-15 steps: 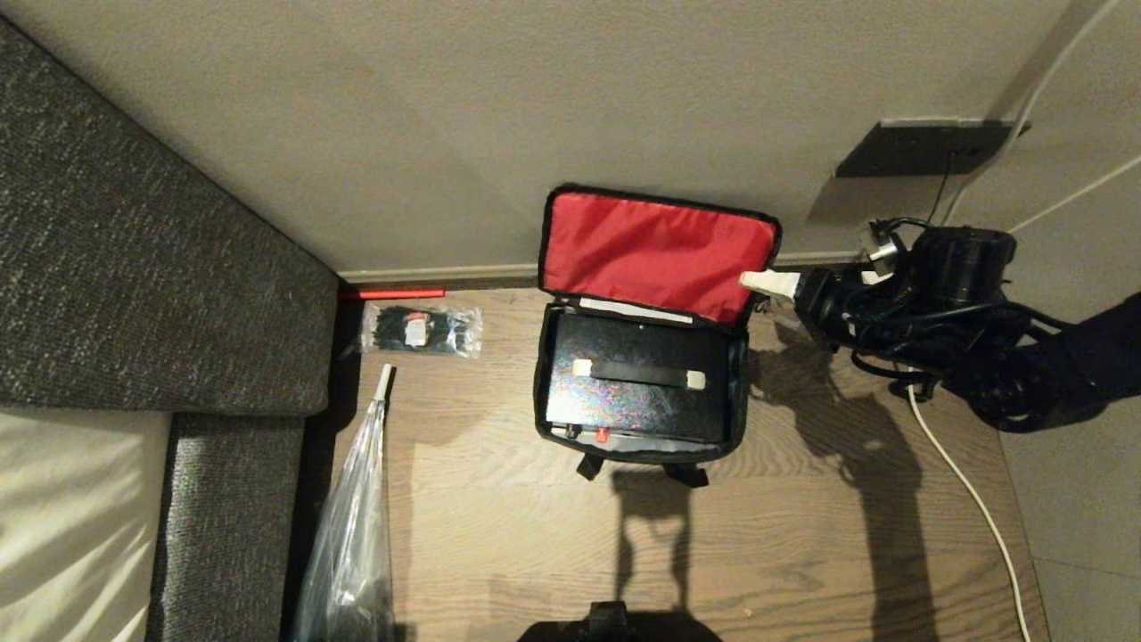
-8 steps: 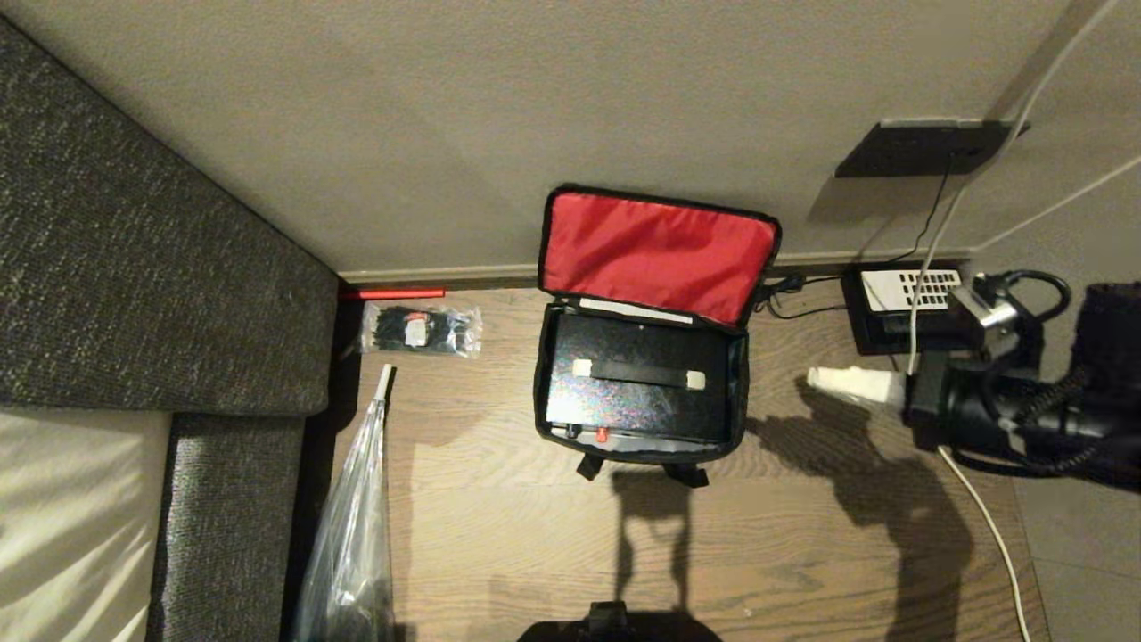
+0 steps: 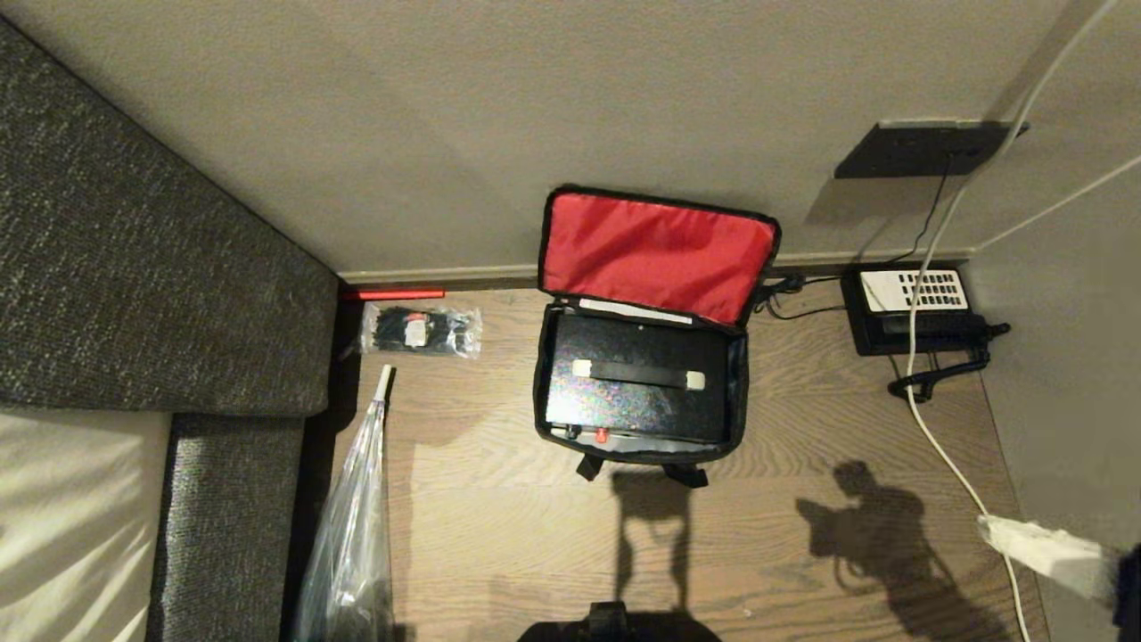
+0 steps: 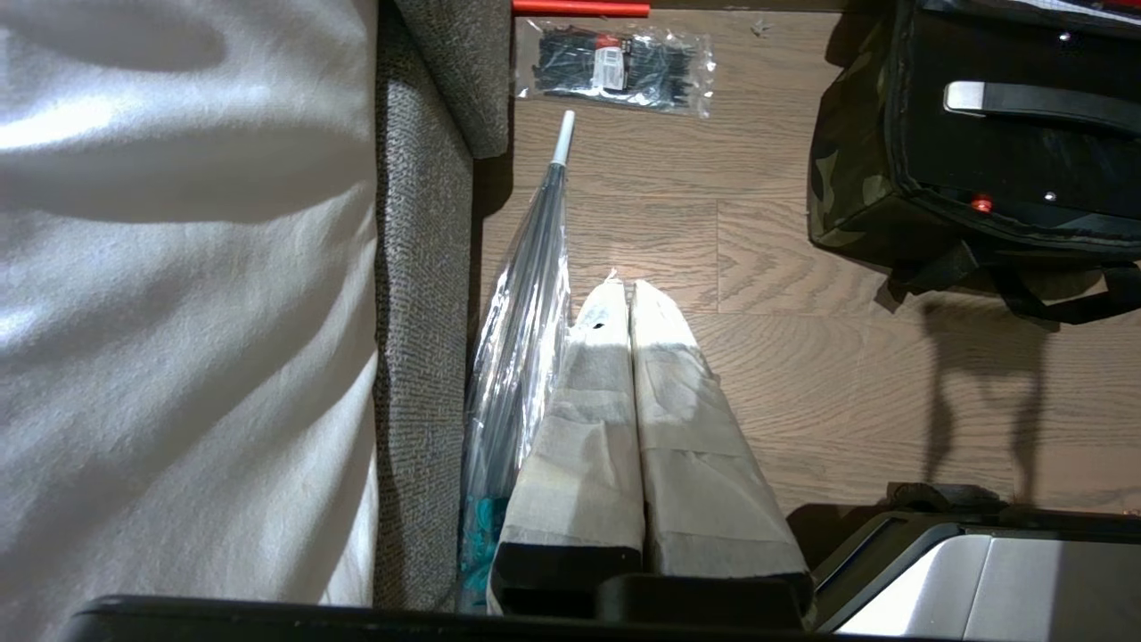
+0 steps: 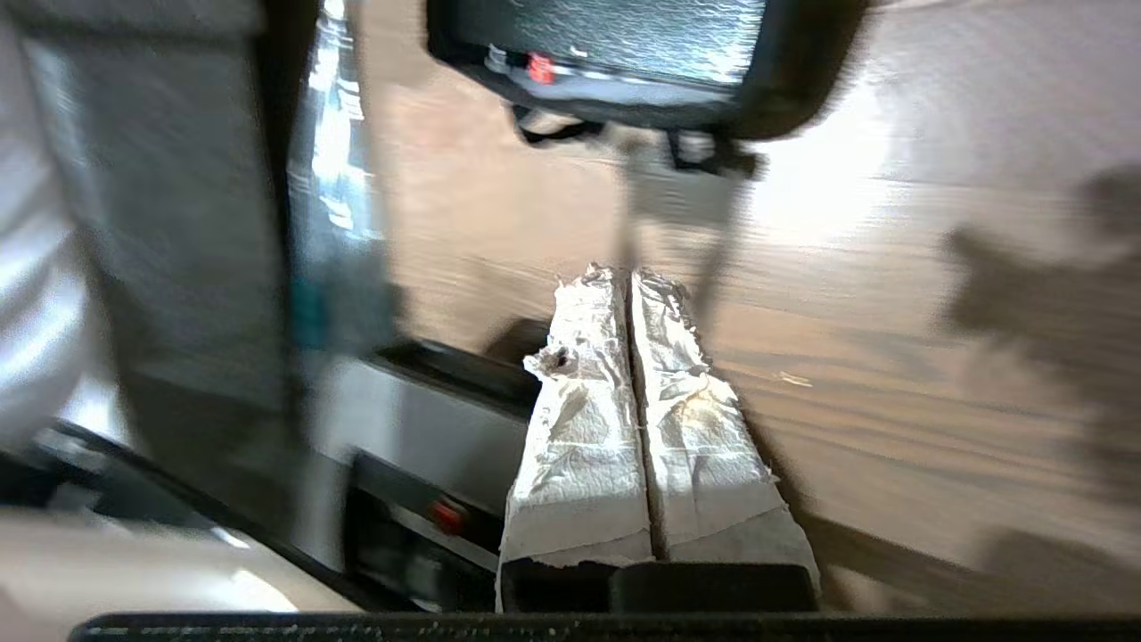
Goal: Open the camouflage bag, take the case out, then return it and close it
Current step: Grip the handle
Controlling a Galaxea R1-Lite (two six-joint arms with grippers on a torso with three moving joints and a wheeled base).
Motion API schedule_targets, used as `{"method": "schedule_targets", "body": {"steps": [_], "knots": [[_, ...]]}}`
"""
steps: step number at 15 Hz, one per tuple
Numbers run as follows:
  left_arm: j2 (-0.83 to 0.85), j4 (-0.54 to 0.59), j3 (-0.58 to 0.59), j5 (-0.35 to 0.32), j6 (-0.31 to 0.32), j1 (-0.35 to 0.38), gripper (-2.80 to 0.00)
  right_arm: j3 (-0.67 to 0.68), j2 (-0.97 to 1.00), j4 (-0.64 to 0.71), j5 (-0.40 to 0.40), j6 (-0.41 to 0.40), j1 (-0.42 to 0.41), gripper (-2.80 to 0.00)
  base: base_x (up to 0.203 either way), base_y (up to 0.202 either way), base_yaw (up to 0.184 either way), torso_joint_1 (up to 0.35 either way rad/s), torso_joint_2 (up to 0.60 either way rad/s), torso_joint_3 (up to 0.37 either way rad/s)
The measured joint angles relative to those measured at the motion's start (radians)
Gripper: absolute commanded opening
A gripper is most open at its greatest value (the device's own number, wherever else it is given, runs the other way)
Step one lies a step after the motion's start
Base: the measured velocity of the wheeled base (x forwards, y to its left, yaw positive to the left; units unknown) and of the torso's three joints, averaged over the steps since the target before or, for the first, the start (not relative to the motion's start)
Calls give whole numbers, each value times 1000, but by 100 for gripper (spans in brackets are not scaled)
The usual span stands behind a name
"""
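The camouflage bag (image 3: 541, 392) stands open on the wooden floor by the wall, its red-lined lid (image 3: 655, 254) leaning up against the wall. The flat black case (image 3: 624, 406) lies inside it, handle up, with a small red mark (image 3: 602, 434) on its near edge. My right gripper (image 3: 988, 528) is shut and empty at the lower right of the head view, well away from the bag. In the right wrist view the gripper (image 5: 624, 276) hangs over bare floor, with the bag (image 5: 802, 80) ahead of it. My left gripper (image 4: 627, 287) is parked, shut and empty, the bag (image 4: 847, 178) off to its side.
A black telephone with a white keypad (image 3: 914, 308) sits by the wall right of the bag, and a white cable (image 3: 945, 455) runs across the floor there. A packet of black ties (image 3: 421, 330) and a folded clear umbrella lie beside the grey sofa (image 3: 134, 267).
My right arm has left the lid's right corner and swung back to the lower right of the view, its gripper now shut. The lid stays up. The telephone is uncovered.
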Motion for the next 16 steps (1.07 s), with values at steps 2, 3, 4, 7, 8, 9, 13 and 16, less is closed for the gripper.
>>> {"method": "schedule_targets", "body": {"steps": [2,3,4,7,8,9,13,16], "knots": [[0,0,0,0,0,0,-280,29,-205,195,-69,-97,-11,-280,0,0,0,0,0,0],[0,0,0,0,0,0,-280,46,-281,269,-98,-137,-21,-280,0,0,0,0,0,0],[0,0,0,0,0,0,-280,74,-348,332,-121,-171,-34,-280,0,0,0,0,0,0],[0,0,0,1,0,0,-280,156,-498,371,-147,-230,-72,-280,0,0,0,0,0,0],[0,0,0,0,0,0,-280,170,-540,356,-161,-242,-81,-280,0,0,0,0,0,0],[0,0,0,0,0,0,-280,188,-576,320,-194,-249,-87,-280,0,0,0,0,0,0],[0,0,0,0,0,0,-280,243,-745,279,-360,-238,-105,-280,0,0,0,0,0,0],[0,0,0,0,0,0,-280,253,-824,276,-367,-212,-108,-280,0,0,0,0,0,0]]}}
